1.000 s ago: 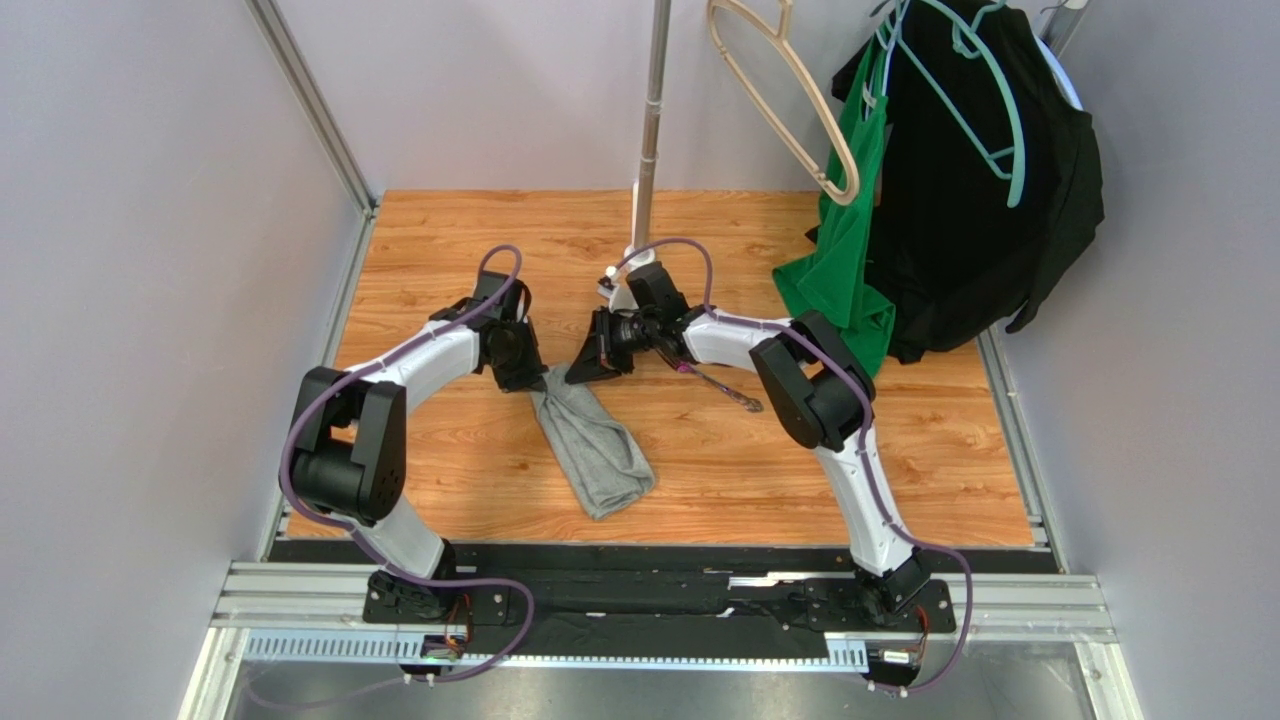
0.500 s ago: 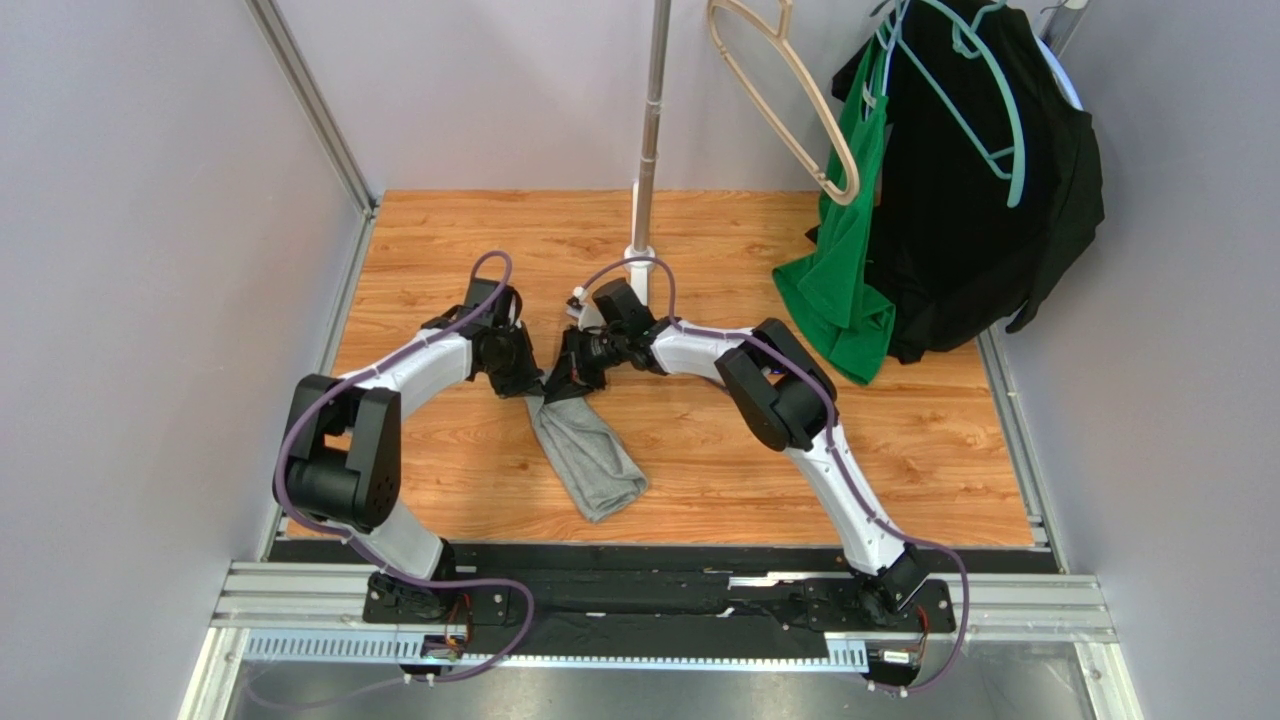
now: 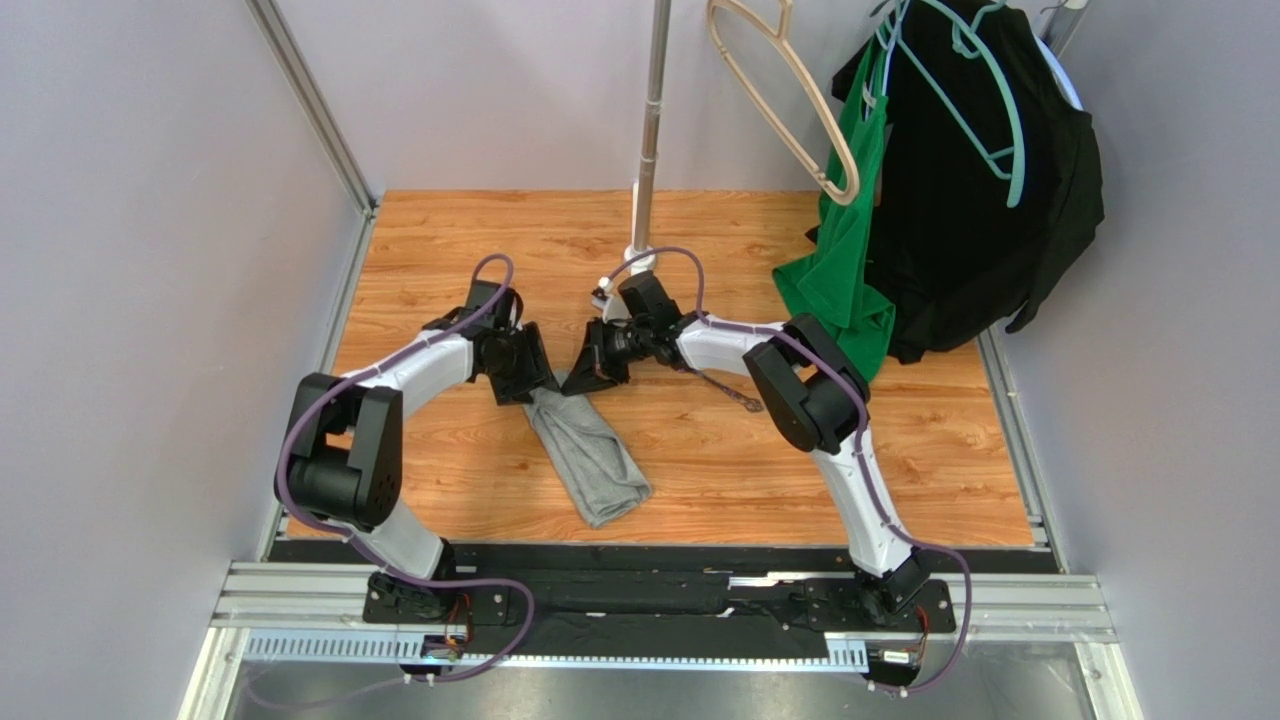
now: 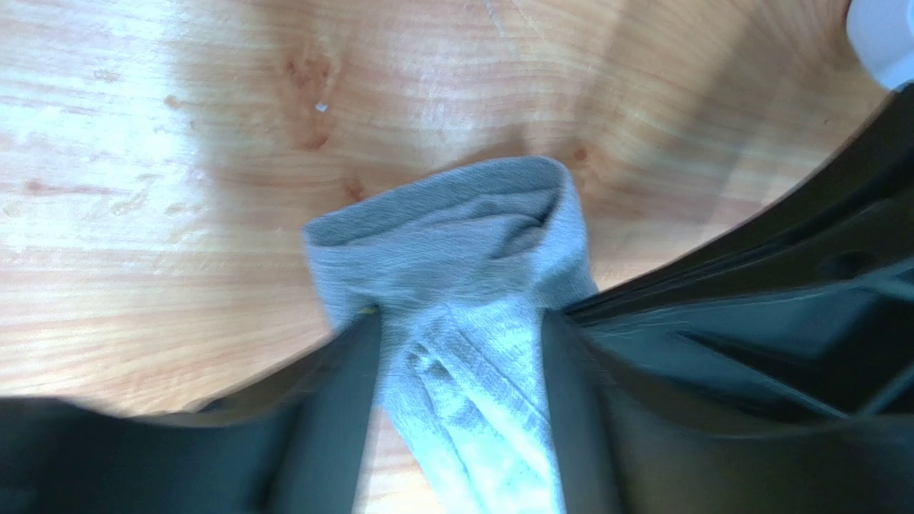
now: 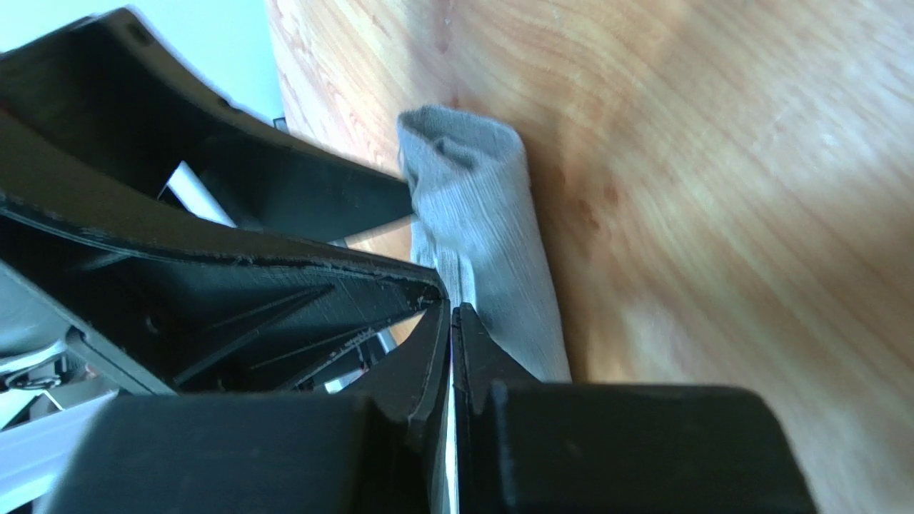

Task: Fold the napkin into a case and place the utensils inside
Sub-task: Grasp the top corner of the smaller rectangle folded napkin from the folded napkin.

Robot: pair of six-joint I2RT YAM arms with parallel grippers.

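The napkin (image 3: 591,450) lies on the wooden table as a narrow grey folded case, slanting from near the grippers toward the front edge. My left gripper (image 3: 538,387) is at its far end. In the left wrist view the left gripper (image 4: 461,332) is open, one finger on each side of the napkin (image 4: 461,246). My right gripper (image 3: 579,372) points at that same end from the right. The right gripper (image 5: 452,311) is shut just beside the napkin (image 5: 483,225); a thin pale sliver shows between its jaws. One slim dark utensil (image 3: 739,398) lies under the right forearm. No other utensil shows.
A metal rack pole (image 3: 649,135) stands at the back middle of the table. A beige hanger (image 3: 781,90), a green garment (image 3: 842,263) and a black garment (image 3: 977,180) hang at the back right. Grey walls close both sides.
My left gripper was shut at the napkin's far end and has opened. The right gripper pushed left toward that end, then drew back a little to the right.
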